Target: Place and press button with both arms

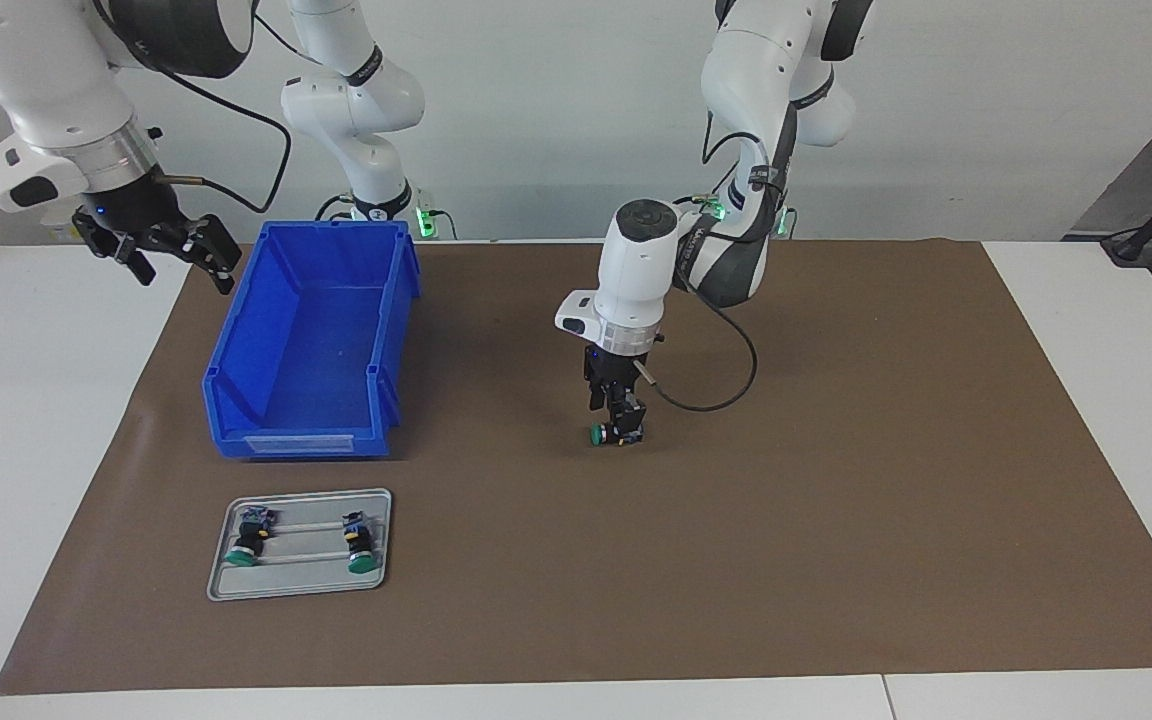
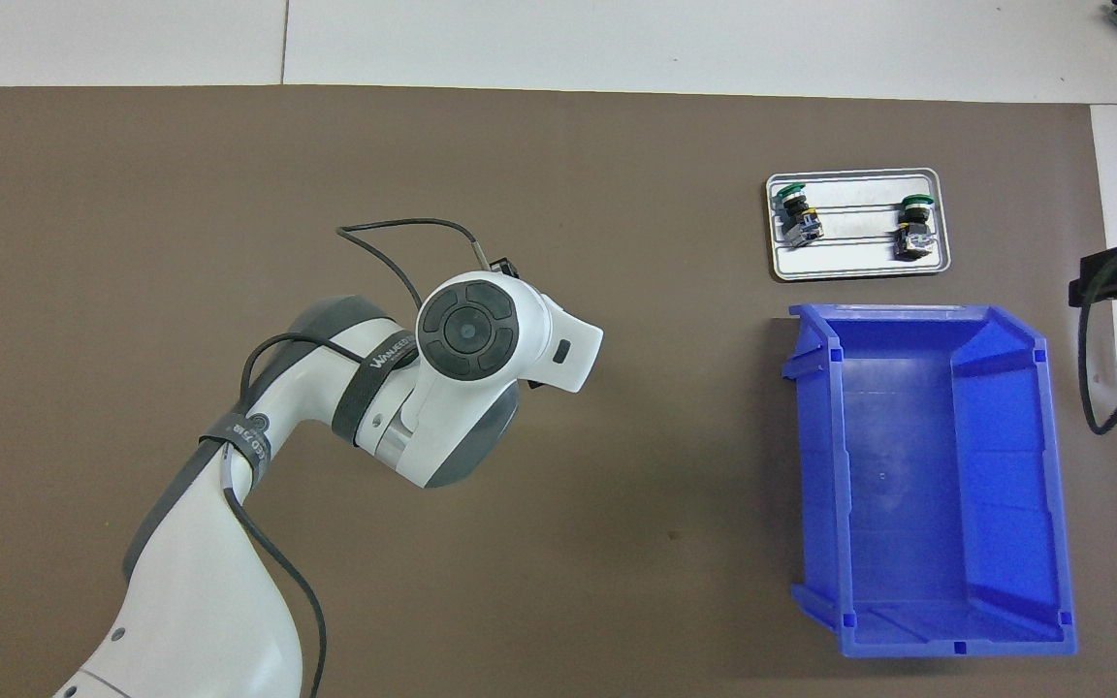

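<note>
Now the left gripper (image 1: 620, 432) holds the button (image 1: 600, 434) low over the worktop (image 1: 836, 500), unpressed; the right gripper (image 1: 168, 250) waits wide open.

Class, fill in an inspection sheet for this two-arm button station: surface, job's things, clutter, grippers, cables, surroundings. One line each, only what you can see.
Surface: brown mat on a white table.
Job's things: one button in the left gripper, low over mid-mat; two spare buttons lying on a metal tray; empty blue bin beside the tray, nearer the robots.
Clutter: nothing seen.
Grippers: left gripper with jaws shut on the button; right gripper waits raised, jaws open, over the table edge by the bin.
Cables: black cable looping off the left wrist.
Surroundings: pale wall.
</note>
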Controlling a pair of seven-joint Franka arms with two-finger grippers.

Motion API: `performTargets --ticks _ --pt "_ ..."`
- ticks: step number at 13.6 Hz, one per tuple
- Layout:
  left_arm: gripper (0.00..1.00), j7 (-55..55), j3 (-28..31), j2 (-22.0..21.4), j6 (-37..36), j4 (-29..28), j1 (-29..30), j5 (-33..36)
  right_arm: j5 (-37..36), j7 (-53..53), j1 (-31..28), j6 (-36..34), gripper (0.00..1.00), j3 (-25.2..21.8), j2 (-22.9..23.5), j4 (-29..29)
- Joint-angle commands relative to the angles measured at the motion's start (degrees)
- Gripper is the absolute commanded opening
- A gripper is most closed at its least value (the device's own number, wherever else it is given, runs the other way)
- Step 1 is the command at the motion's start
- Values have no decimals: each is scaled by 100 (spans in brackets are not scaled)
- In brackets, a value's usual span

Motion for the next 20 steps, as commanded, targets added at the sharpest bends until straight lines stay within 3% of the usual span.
performTargets --ticks 1,5,8,15,20 --pt "67 -84 25 213 143 65 -4 66 -53 -72 -343 36 100 377 -116 -140" --pt "67 -84 17 257 134 -15 -66 66 -53 -20 -229 -8 100 350 -142 -157" --pt "67 -84 17 302 151 -93 -92 66 -53 95 167 -17 100 -80 -142 -166" --pt "66 -84 17 284 362 -357 -189 67 -44 25 202 -26 100 -80 -134 -131" --pt "66 -75 25 293 275 -42 -92 49 35 77 290 -395 100 43 -89 186"
